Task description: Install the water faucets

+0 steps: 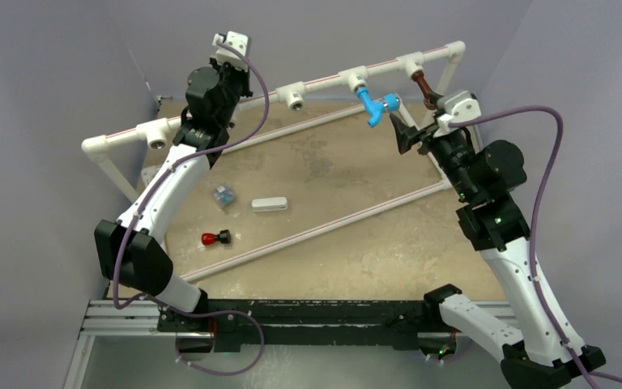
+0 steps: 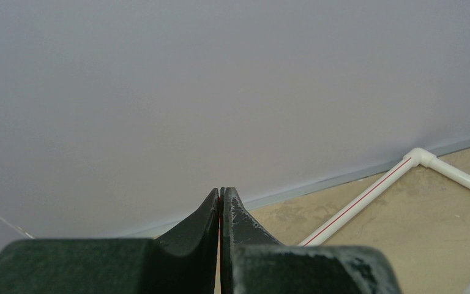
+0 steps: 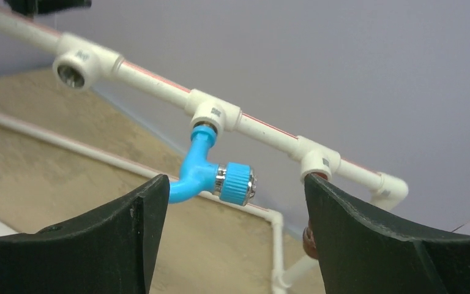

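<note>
Bright blue plastic faucet is hanging from a white pipe tee over the tan desk; dark brown faucet is half hiding behind the wide-spread, empty right tool; left tool is sitting pinched together.

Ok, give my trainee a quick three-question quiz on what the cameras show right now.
1. True or false: the blue faucet sits screwed into a tee fitting on the pipe rail.
2. Which gripper is open? A: left. B: right.
3. Fill in: in the top view, the brown faucet hangs from the tee just to the ___ of the blue one.

Key: 1 true. 2 B: the right gripper is open, the left gripper is shut. 3 right.
</note>
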You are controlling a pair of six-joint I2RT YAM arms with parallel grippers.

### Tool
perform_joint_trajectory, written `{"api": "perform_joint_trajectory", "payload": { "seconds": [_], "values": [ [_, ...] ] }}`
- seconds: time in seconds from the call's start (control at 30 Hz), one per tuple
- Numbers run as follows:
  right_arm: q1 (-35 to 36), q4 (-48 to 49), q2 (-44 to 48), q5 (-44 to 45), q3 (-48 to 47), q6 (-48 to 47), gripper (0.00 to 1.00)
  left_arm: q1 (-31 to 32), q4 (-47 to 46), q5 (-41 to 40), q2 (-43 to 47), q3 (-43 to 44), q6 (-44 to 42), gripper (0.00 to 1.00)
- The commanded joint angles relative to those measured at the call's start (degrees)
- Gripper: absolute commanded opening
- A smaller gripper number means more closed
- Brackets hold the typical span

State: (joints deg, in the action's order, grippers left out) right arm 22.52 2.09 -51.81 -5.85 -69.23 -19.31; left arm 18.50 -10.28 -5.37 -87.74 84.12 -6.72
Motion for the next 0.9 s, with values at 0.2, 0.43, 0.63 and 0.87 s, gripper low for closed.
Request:
{"api": "perform_joint_trajectory", "payload": {
  "seconds": [0.2, 0.43, 0.63, 0.87],
  "values": [
    [10.6, -4.5, -2.4, 2.9, -0.3, -34.7, 0.85, 0.6, 6.7, 1.0, -1.9, -2.5, -1.2, 0.00],
    [17.4, 1.3, -4.4, 13.4, 4.9, -48.8, 0.85, 0.5, 6.6, 0.9, -2.2, -2.6, -1.4, 0.00],
    [19.1, 7.7, -7.1, 20.7, 9.1, -58.7, 0.86, 0.5, 6.6, 0.8, -2.3, -2.6, -1.5, 0.00],
    [19.2, 23.4, -9.8, 28.8, 15.6, -70.3, 0.84, 0.6, 6.6, 0.7, -2.6, -2.5, -1.5, 0.00]
  ]
}}
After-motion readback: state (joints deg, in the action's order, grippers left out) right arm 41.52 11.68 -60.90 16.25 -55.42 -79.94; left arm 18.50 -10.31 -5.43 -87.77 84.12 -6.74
